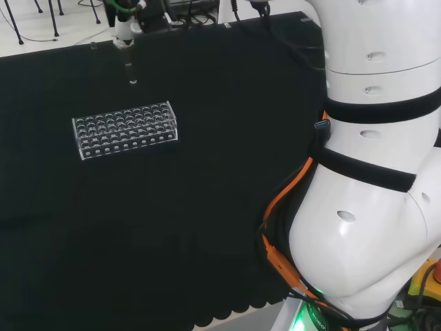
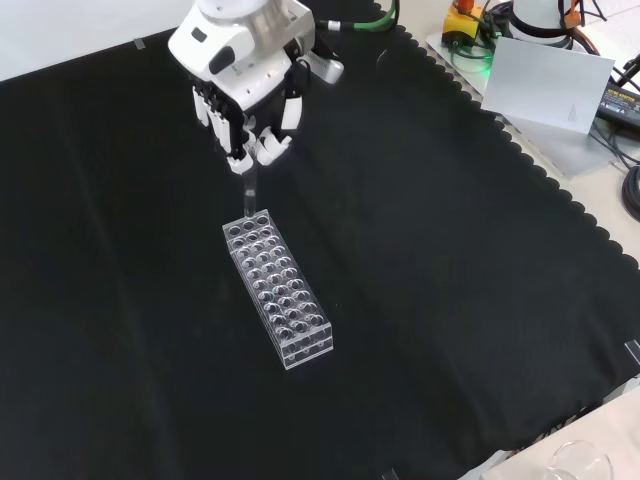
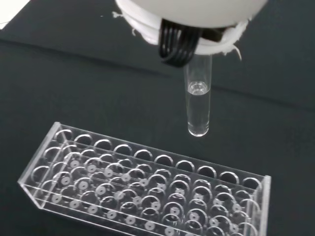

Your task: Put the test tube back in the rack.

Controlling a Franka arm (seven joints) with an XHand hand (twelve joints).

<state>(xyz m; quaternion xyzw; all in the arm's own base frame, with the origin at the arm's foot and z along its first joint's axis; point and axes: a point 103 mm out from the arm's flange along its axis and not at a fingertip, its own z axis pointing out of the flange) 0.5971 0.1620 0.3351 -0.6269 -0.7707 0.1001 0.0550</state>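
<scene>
Robot hand [image 2: 245, 125] holding a clear test tube [image 3: 198, 101] upright above one end of a clear plastic rack [image 2: 278, 289].

The hand's fingers are curled, pinching the tube's top. The tube hangs just above the rack without touching it and holds clear liquid in its lower part. The rack lies on the black cloth [image 2: 450, 280], its holes all open.

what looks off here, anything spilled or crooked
Nothing stands out. The hand holds the tube upright above the rack, near its end in the front view. The tube holds some clear liquid, with none seen on the cloth. The rack stands flat, its holes empty.
</scene>
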